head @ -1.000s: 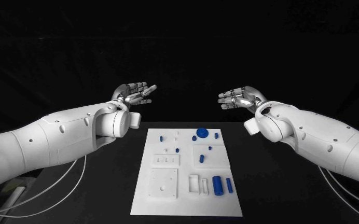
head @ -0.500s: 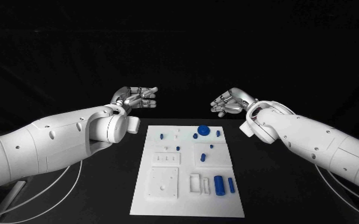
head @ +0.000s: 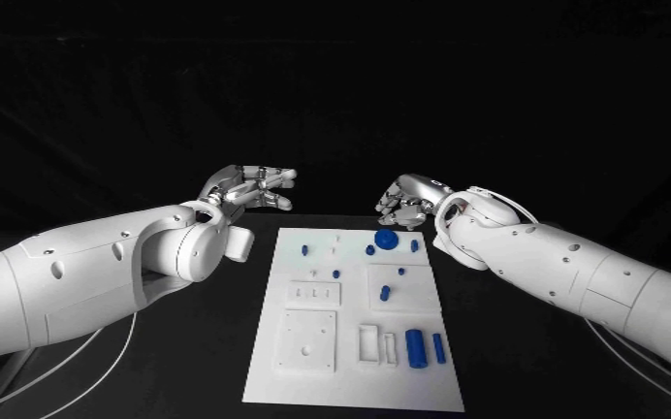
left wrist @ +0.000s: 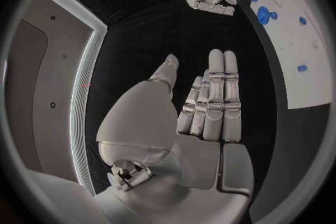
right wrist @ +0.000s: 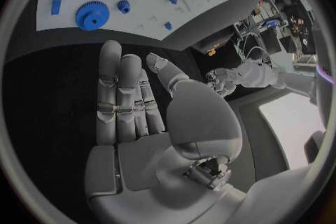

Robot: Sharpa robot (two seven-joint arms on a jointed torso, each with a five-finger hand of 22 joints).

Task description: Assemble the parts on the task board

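- My right hand [head: 408,202] has come in and down toward the far end of the task board [head: 315,346] since a second ago — it now hangs near the big blue gear [head: 385,239].
- My left hand [head: 252,189] moved in only a little and waits off the board's far left corner.
- Both hands hold nothing. In the wrist views the fingers are straight and apart from the thumb.
- So I think the first pick is just starting, and the gear looks like the target.
- The other blue parts lie on the board — two long pegs [head: 424,345] at the near right, small ones in the middle.
- I can't tell which little parts sit in holes and which lie loose; they're too small.
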